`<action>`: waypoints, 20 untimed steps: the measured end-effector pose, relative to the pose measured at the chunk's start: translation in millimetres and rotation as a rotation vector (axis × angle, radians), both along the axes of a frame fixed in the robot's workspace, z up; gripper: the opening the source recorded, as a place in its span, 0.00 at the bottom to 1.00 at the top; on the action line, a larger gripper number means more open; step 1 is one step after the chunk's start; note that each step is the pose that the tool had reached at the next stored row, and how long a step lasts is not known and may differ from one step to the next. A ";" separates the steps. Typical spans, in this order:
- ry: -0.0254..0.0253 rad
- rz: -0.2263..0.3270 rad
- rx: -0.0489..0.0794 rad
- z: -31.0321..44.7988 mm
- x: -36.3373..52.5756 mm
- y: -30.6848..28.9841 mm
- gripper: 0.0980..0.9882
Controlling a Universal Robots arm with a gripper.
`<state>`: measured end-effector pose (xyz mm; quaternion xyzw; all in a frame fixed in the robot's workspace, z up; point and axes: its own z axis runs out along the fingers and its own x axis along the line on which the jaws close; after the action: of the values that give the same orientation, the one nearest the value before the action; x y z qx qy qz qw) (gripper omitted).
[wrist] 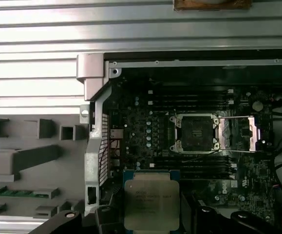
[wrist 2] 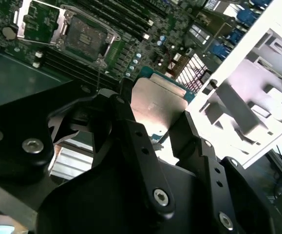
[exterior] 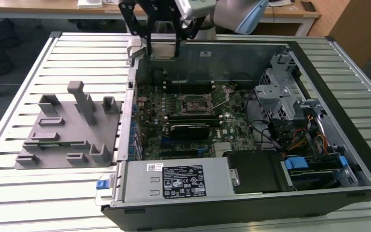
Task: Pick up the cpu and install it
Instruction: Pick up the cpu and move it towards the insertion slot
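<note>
My gripper (exterior: pixel 163 44) hangs above the far left corner of the open computer case, shut on the cpu (exterior: pixel 163 50). In both wrist views the cpu (wrist: pixel 152 204) (wrist 2: pixel 156 103) is a flat square chip with a silvery top and a greenish rim, clamped by its edges between the black fingers (wrist: pixel 105 215) (wrist 2: pixel 131 136). The black square socket (exterior: pixel 194 102) (wrist: pixel 195 132) (wrist 2: pixel 84 36) sits in the middle of the motherboard, its cavity bare and its metal load plate (wrist: pixel 238 134) flipped open beside it. The cpu is held well above the board, off to the side of the socket.
The case wall (exterior: pixel 133 87) rises between the motherboard and the grey fixture (exterior: pixel 69 130) (wrist: pixel 24 161) on the slatted table (exterior: pixel 18 203). A power supply (exterior: pixel 172 180) fills the case's near side. A drive cage (exterior: pixel 282 92) and cables stand at the exterior view's right.
</note>
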<state>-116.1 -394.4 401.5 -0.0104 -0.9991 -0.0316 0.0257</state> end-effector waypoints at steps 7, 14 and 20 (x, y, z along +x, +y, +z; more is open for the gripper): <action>0.0000 0.000 0.000 -2.1 23.5 11.6 0.50; -0.0004 0.000 0.000 -3.8 45.0 25.3 0.50; -0.0041 0.000 0.000 -5.7 61.0 37.4 0.50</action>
<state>-55.1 -357.0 395.8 -0.0104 -0.9992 -0.0316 0.0236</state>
